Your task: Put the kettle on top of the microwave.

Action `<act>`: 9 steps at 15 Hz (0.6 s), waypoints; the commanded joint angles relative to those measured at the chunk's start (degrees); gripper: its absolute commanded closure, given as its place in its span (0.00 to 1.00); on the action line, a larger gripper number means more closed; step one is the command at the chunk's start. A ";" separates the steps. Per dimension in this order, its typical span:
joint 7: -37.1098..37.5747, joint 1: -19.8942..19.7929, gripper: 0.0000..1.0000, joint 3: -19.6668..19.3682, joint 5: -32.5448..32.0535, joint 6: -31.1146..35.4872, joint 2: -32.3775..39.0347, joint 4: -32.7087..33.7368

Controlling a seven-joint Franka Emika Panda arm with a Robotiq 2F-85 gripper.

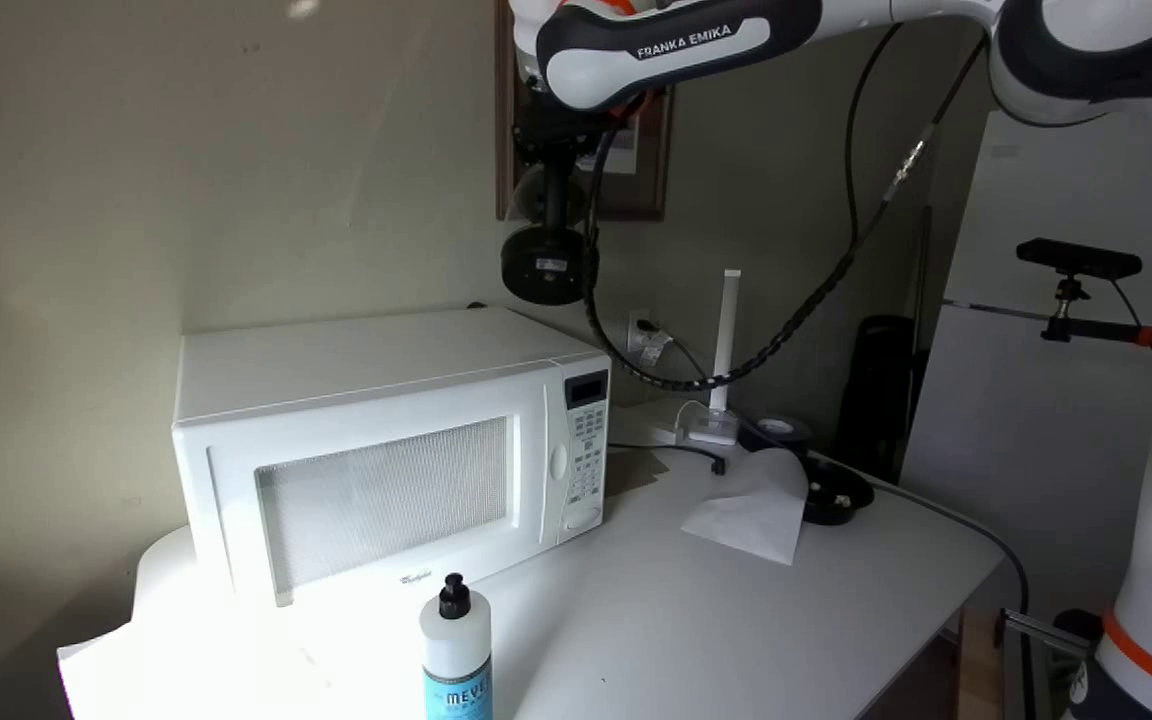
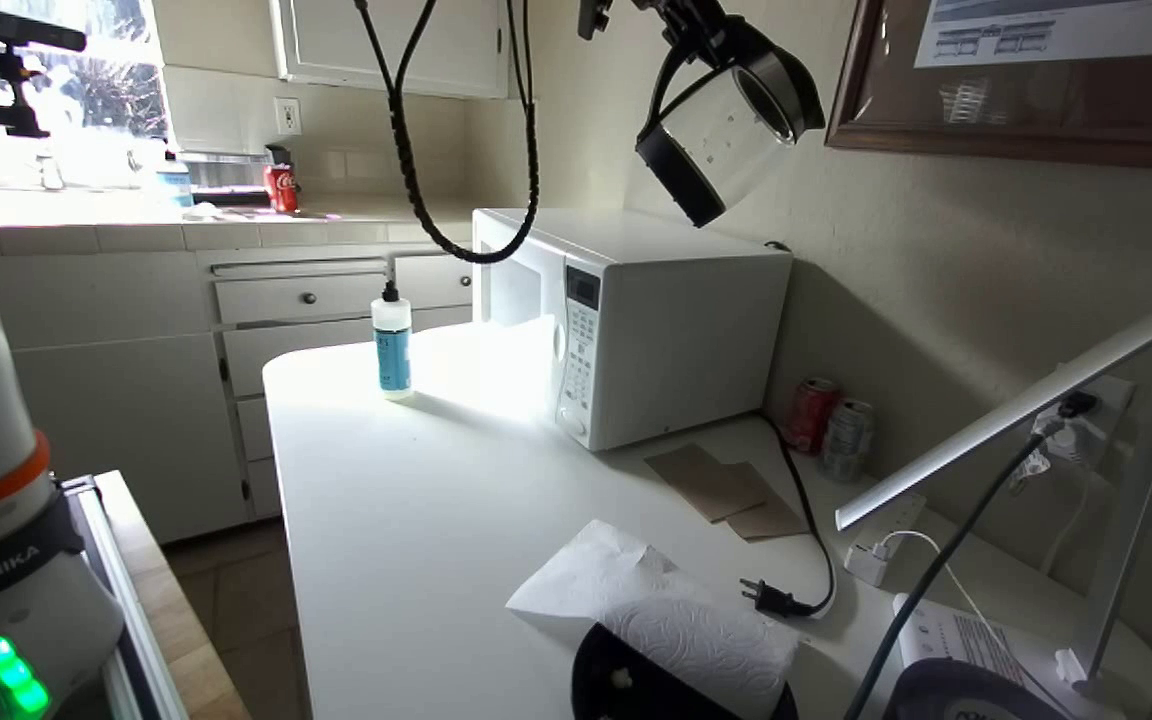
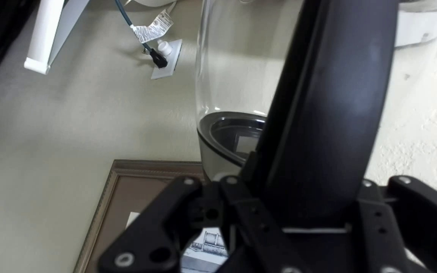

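Kettle [image 2: 736, 140], rounded clear-glass carafe w/ black bands, hangs tilted in midair, not yet on the large white boxy microwave [image 1: 376, 365]. Main risk: lowered at this slant, it'd prob. land on one edge, then tip or roll when let go. Cause: it's carried by its thick black curved handle [image 3: 336, 113] alone, so wt. sits off to one side & could twist in the grip. Next: it looks near the beige wall [image 2: 976, 240] & the brown wood-framed picture [image 2: 1016, 100], so swinging too far back may knock the glass. It also seems close to the microwave's rear corner, button-panel side (can't tell if it's fully over the top), so going straight down might clip the edge.

Rel. to tool: black two-finger gripper [image 3: 302, 189] pinches that handle, which runs btwn its fingers [image 3: 254, 218]; glass body sits beyond the handle. In both exterior views the kettle hangs below the gripper, apart from the microwave.
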 commanded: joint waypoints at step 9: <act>-0.07 3.59 0.94 -0.38 -2.91 -2.88 12.02 17.11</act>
